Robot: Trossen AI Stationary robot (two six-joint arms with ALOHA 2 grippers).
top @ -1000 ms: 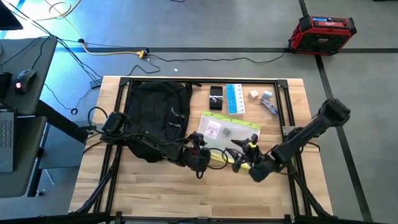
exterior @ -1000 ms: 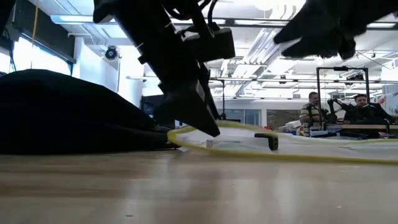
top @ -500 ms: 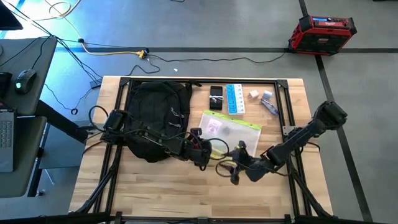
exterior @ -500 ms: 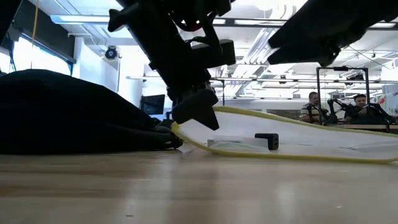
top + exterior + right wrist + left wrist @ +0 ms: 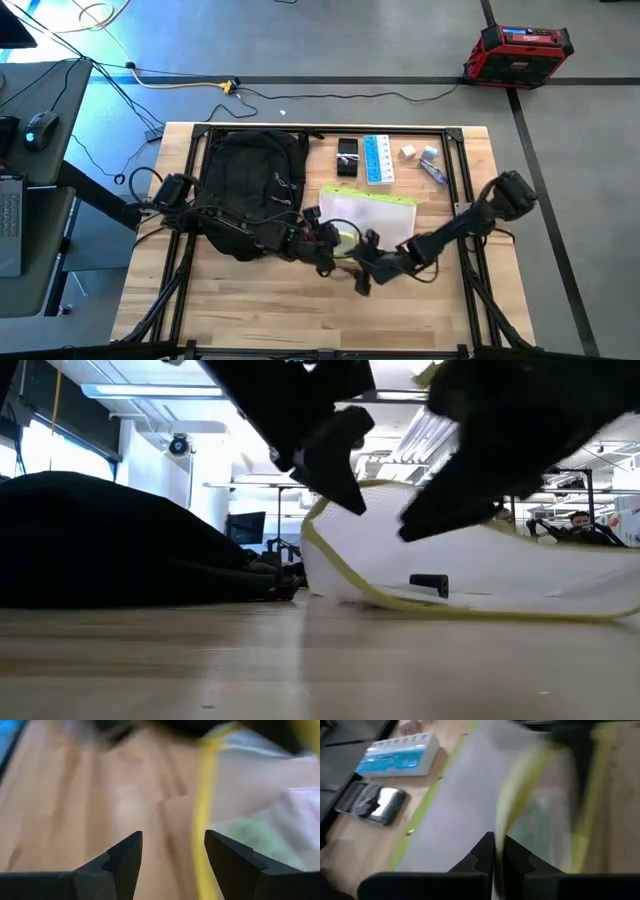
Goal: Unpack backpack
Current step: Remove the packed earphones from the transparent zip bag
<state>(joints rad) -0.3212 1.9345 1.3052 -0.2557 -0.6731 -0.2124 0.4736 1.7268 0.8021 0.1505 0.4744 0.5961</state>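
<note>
The black backpack lies on the table's left half, resting on its back. To its right lies a clear flat pouch with yellow edging; its left end is raised off the table. My left gripper is shut on that end, also seen in the left wrist view. My right gripper stands open just near of the pouch, low over the table. In the right wrist view the pouch's yellow edge shows ahead of the open fingers. My left gripper pinches the pouch's yellow-edged rim at its left near corner between its two fingers, coming from the table's left and slanting down. That end stands lifted and curled up, while the pouch's right part stays on the table.
Behind the pouch lie a black phone, a blue pill box and two small items. A black frame borders the work area. A red case stands on the floor beyond the table. People sit far behind.
My left gripper has shut on the pouch's left near edge and risen, lifting and curling that end while the right part stays on the table. My right gripper has moved toward the table's left, along the pouch's near side, still open.
</note>
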